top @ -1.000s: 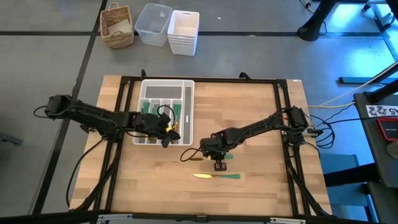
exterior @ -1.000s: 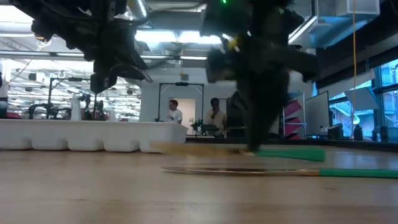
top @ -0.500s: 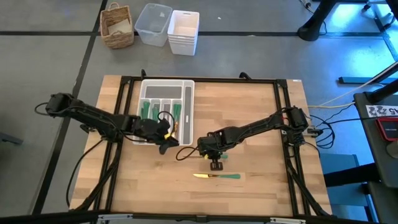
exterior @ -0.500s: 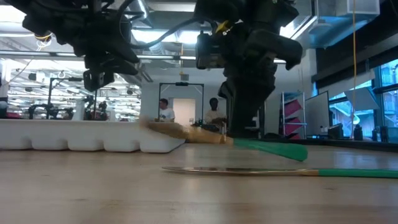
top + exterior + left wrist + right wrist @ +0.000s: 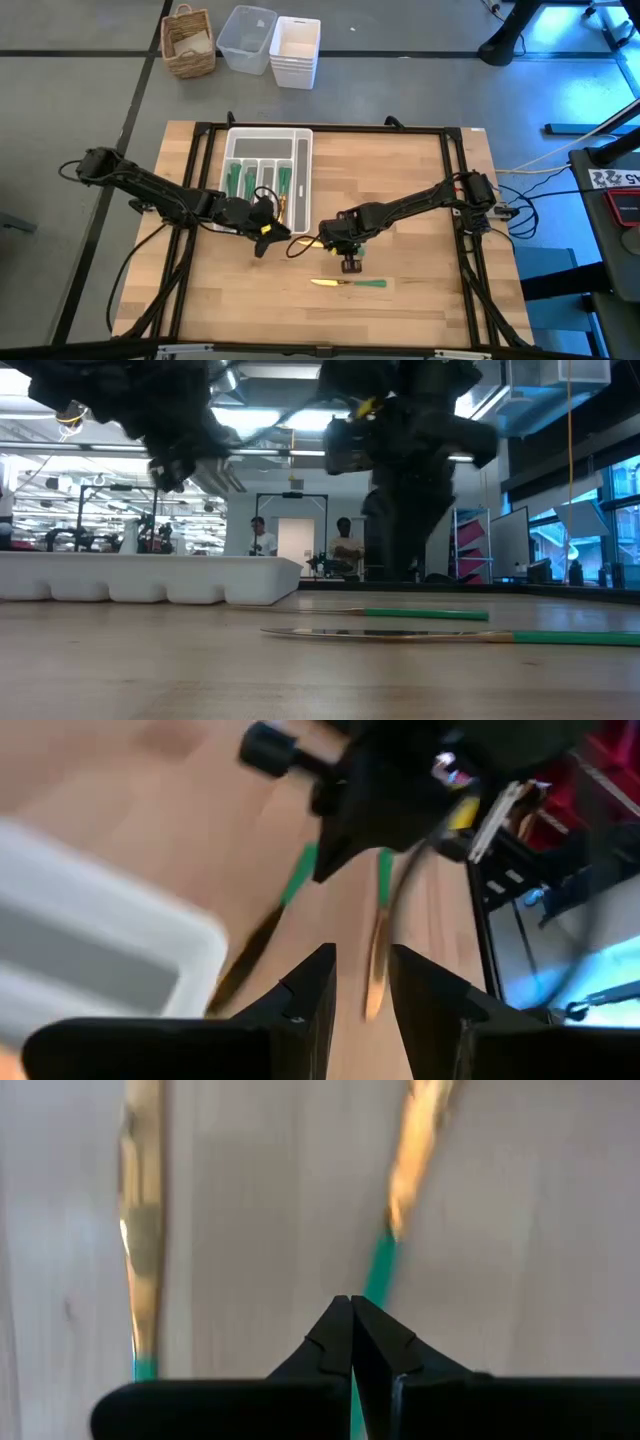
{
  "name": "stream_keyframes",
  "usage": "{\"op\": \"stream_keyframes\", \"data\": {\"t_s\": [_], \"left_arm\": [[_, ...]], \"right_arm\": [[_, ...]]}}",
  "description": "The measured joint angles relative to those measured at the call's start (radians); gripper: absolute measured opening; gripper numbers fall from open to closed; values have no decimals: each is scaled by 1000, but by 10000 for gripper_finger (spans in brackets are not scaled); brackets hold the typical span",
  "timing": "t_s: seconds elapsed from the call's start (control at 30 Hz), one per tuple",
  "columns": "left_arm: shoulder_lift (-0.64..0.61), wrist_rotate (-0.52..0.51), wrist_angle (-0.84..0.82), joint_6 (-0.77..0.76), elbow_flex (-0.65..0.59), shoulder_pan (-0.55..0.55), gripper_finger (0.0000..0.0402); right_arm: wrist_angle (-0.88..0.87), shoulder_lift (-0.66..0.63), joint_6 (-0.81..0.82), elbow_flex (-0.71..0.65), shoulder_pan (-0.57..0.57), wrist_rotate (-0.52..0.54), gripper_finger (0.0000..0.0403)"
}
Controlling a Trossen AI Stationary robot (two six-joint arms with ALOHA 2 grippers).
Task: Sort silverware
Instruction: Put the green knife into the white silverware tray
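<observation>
Right wrist view alone shows right gripper [image 5: 351, 1308] jaws shut above a green-handled utensil [image 5: 380, 1270] — left gripper [image 5: 360, 982] jaws released.

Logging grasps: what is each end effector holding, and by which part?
Left end effector is open and empty. Right end effector is shut above the green handle of a utensil lying flat; it holds nothing.

A wooden table [image 5: 420, 190] with a black frame stands on a grey floor [image 5: 80, 100]. Beyond its 12 o'clock edge, toward 11, sit a wicker basket [image 5: 188, 42], a clear plastic bin [image 5: 246, 38] and a stack of white bins [image 5: 295, 50]. At 3 o'clock lies a yellow cable [image 5: 590, 140]. In the low view, two people [image 5: 346, 546] stand by a lit doorway [image 5: 293, 535] under ceiling lights [image 5: 280, 422], with windows [image 5: 615, 510] at right.
</observation>
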Motion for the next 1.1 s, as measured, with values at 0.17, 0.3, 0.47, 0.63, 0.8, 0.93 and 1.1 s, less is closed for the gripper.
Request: {"op": "stream_keyframes", "data": {"t_s": [0.17,0.3,0.47,0.63,0.8,0.93,1.1], "left_arm": [[112,3,160,149,20,7,88],[237,67,155,236,119,41,88],[393,121,166,349,277,85,88],[492,145,97,423,426,121,88],[511,142,108,519,481,130,88],[513,141,165,535,488,138,88],[506,131,312,503,484,139,88]], "right_arm": [[-338,-5,1,143,-6,29,4],[-582,-5,-19,292,-5,141,4],[-847,-5,-43,482,-6,320,4],[-882,-54,-83,530,-9,410,4],[-882,-157,-31,485,-21,436,5],[-870,-254,1,411,-18,452,5],[-852,-465,101,243,-18,428,5]]}}
